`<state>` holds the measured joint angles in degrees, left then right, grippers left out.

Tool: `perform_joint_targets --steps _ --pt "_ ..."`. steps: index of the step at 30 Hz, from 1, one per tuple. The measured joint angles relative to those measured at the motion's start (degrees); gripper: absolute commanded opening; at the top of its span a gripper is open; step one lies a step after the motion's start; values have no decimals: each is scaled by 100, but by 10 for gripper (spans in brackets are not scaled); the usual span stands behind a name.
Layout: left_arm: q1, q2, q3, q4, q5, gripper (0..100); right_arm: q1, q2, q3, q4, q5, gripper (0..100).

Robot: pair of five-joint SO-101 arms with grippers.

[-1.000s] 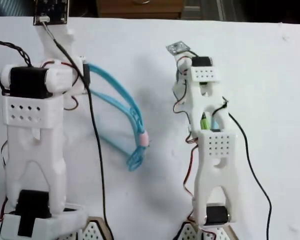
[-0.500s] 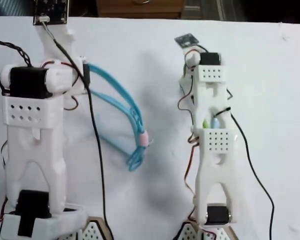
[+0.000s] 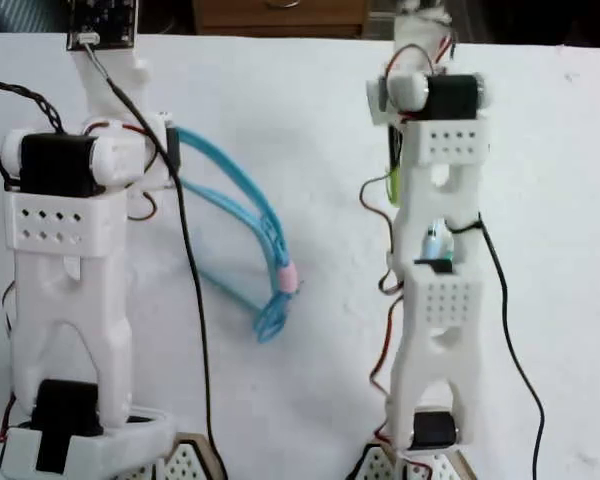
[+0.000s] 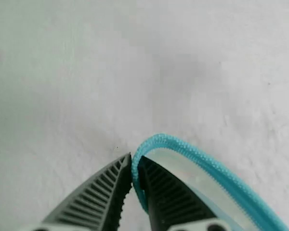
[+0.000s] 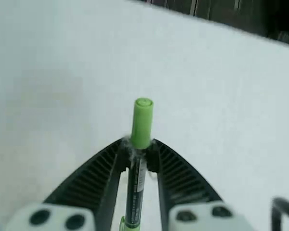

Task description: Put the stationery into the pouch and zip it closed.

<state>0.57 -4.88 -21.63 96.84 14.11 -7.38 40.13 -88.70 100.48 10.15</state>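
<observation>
The left gripper [image 4: 135,161] is pinched tight on the blue edge of the pouch [image 3: 272,250], right at one end. In the high pic the pouch lies on the white table [image 3: 280,90], left of the mid of the frame, next to the left arm. Its two blue zip edges spread apart, so I think the mouth is open. The pink zip pull [image 3: 288,278] sits low down near the far end of the zip, approx in the mid of the frame.

The right gripper [image 5: 137,144] is squeezed on a green pen [image 5: 143,115], w/ the cap end poking out past the tips. In the high pic the right arm is stretched up the right side of the frame, well apart from the pouch.

A small light-blue thing [image 3: 435,240] peeks out by the right arm. Can't tell what it is.

How far along: early, I think.
- Done: the pouch is held at one end & a pen is picked up.
- Left: the pen is not in the pouch yet, the pouch looks empty as far as I can tell, & the zip is not shut.
</observation>
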Motion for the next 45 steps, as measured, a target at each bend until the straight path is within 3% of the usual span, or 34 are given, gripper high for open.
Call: perform_joint_targets --steps 4,13,21,34,40,45 --pt "0 0 0 0 0 23 -422 -1468 0 0 -527 18" --pt "0 0 0 0 0 23 -2110 -3842 659 0 -1881 18" --pt "0 0 0 0 0 23 -3402 -4299 1222 -237 -1275 18" --pt "0 0 0 53 0 23 -3455 -3631 1451 -985 -879 18" --pt "0 -9 -79 62 0 23 -2866 -3095 1459 -1055 -862 18" --pt "0 -114 -79 62 -79 23 -2822 -2971 1459 -967 -862 18"
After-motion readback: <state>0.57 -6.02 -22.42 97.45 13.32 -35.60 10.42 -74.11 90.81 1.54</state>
